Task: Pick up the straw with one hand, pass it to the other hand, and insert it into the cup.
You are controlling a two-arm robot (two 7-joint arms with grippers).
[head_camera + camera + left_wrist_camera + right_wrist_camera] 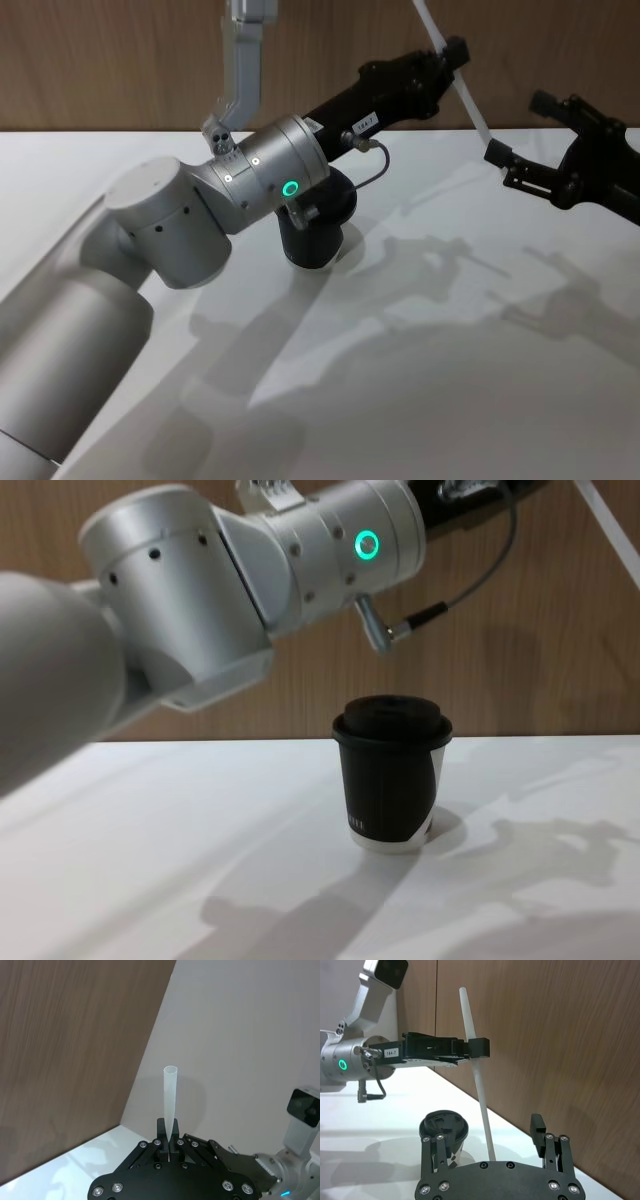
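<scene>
The left hand [453, 55] is raised above the table [450, 380] in front of the wooden wall, its fingers pressed together on the white straw [466, 97], pinching it partway along so that it stands tilted. The right hand [518, 127] hangs just beside it with fingers spread, and the straw's lower end reaches between them. The black lidded cup [390, 780] stands upright on the table, beneath the left arm.

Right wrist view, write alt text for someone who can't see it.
The left gripper holds the white straw nearly upright, its lower end hanging between the open fingers of the right gripper. The black lidded cup stands on the white table behind.
</scene>
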